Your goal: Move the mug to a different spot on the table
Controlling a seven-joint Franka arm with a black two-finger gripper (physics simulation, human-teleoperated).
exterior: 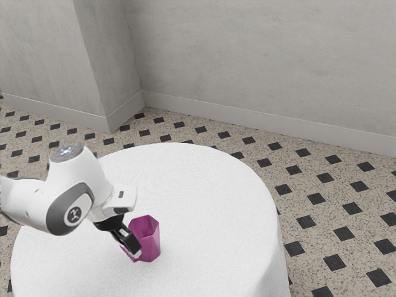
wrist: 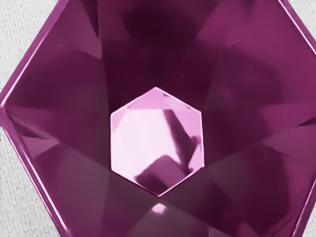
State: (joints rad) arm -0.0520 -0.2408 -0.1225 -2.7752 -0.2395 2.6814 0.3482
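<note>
Wrist view looks straight down into the magenta hexagonal mug (wrist: 157,140), its pale six-sided bottom right beneath my hand (the white table (wrist: 17,29) peeks past the rim in all four corners of the view). From the side, my gripper (exterior: 130,241) is low against the mug's wall on the exterior view's left. Whether it is clamped or released I cannot tell. The mug stands on the white table, toward its near edge. Beyond lie the diamond-patterned floor (exterior: 322,179) and the grey wall (exterior: 260,55).
</note>
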